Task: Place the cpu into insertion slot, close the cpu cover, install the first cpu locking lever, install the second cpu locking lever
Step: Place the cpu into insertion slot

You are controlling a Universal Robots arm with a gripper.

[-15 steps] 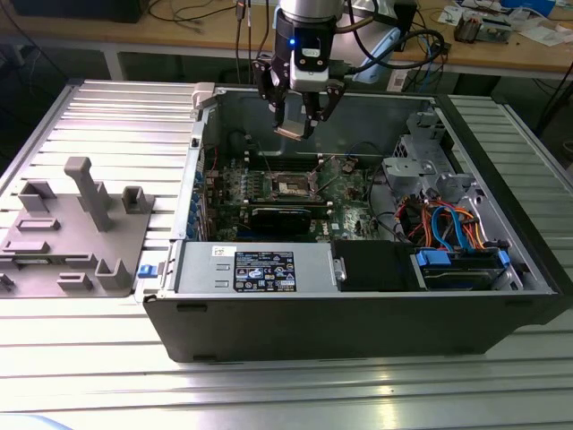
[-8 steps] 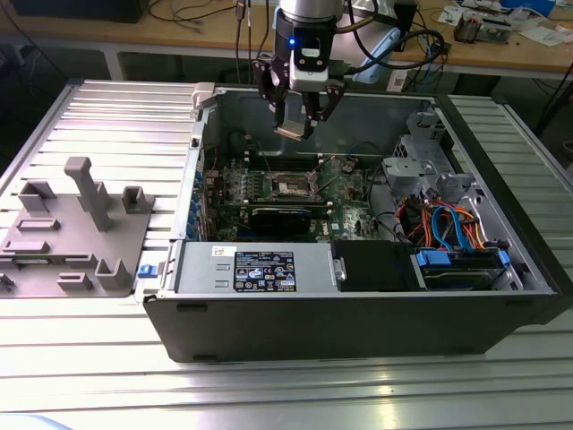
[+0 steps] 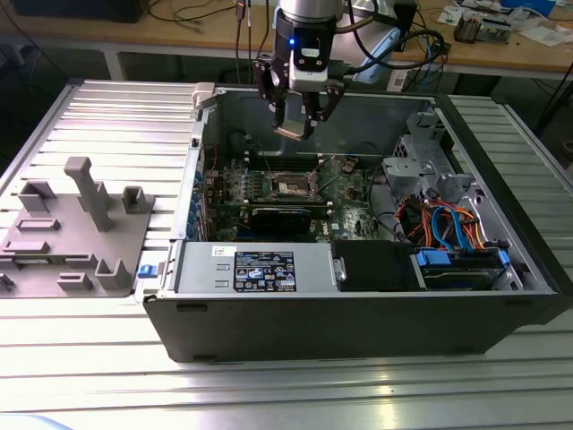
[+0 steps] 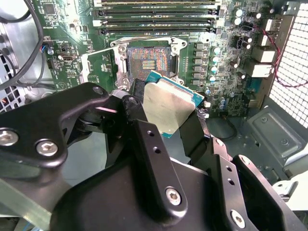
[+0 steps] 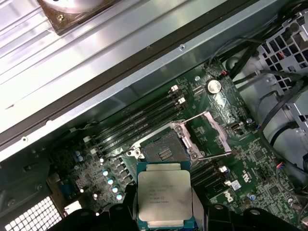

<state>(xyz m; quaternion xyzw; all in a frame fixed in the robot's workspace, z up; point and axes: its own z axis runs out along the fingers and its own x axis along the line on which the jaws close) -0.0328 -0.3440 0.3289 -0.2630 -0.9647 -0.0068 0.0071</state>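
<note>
The black two-fingered tool (image 3: 295, 131) on the arm hangs inside the open black and grey desktop computer case (image 3: 358, 313), which lies on its side on the ribbed aluminium bench (image 3: 107, 116). Its fingers are closed in on two opposite edges of the small flat square cpu with the silver metal top face (image 3: 293, 132), so the chip sits pinched between them, and it looks tilted in the exterior view. Both wrist views show the cpu (image 4: 168, 108) (image 5: 164, 195) with its silver face towards the cameras and a green edge around it.

The chip is up in the air, well clear of the green motherboard (image 3: 345, 193) on the floor of the case. The small square insertion slot with a dark centre and silver metal rim (image 5: 166, 151) lies bare below and just ahead of the chip. The thin silver hinged cpu cover frame (image 5: 219, 132) is swung open at one side of the socket. Long black memory slots (image 5: 139, 125) run along the other side. A grey plastic fixture (image 3: 72, 224) sits on the bench at the exterior view's left.
</note>
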